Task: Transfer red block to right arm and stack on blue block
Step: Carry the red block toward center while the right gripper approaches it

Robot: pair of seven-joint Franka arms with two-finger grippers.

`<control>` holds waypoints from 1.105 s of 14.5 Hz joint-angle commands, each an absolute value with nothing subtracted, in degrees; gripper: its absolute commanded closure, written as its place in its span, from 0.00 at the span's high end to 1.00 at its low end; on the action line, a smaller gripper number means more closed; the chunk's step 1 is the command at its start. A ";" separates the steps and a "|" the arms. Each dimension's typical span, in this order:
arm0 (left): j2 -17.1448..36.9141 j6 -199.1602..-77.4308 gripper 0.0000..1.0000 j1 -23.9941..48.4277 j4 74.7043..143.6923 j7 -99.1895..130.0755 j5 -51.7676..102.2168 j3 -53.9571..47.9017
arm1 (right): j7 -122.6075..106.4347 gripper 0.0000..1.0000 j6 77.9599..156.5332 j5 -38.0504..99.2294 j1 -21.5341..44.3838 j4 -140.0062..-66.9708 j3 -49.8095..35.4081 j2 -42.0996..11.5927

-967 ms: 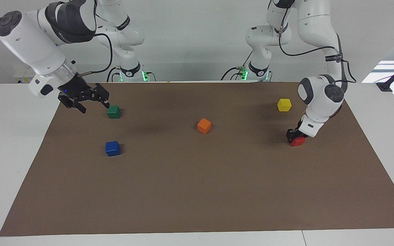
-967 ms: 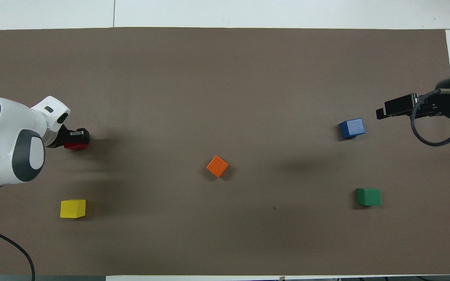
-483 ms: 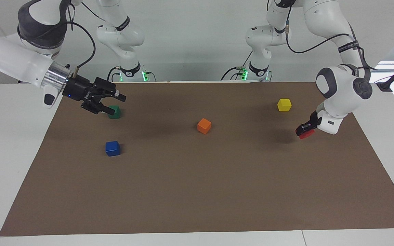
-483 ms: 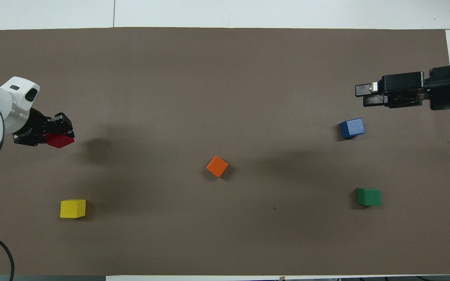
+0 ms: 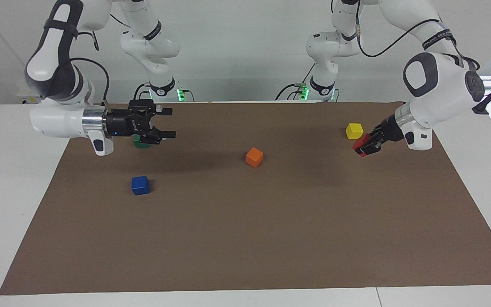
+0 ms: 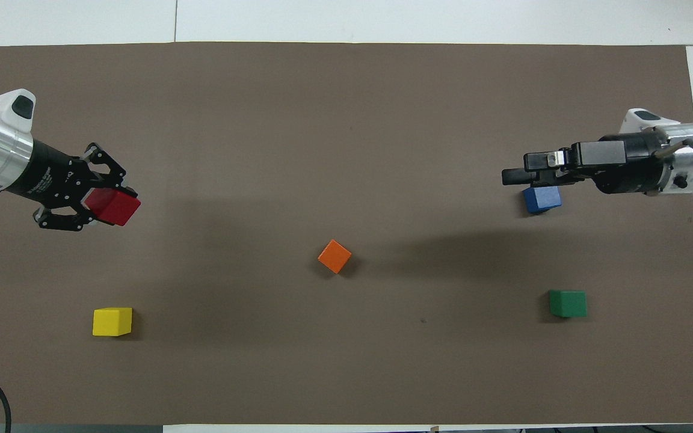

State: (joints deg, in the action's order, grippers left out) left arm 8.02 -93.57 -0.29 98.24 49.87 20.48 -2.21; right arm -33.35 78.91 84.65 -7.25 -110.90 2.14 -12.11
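Observation:
The red block is held in my left gripper, which is shut on it and raised over the mat beside the yellow cube, at the left arm's end. In the overhead view the red block sits tilted between the left gripper's fingers. The blue block rests on the mat at the right arm's end and also shows in the overhead view. My right gripper is open and empty, level and pointing toward the table's middle, raised over the mat by the blue block, as in the overhead view.
An orange cube lies mid-table on the brown mat. A yellow cube lies near the left gripper. A green cube, partly hidden by the right gripper, lies nearer to the robots than the blue block.
My left gripper has lifted the red block off the mat and turned it toward the middle. My right arm has swung level and reached inward over the blue block's area.

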 commanded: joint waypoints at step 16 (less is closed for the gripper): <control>-0.62 -119.97 0.00 10.45 116.89 78.75 70.48 -7.12 | -32.34 1.00 66.79 105.64 2.71 -110.30 0.70 -26.98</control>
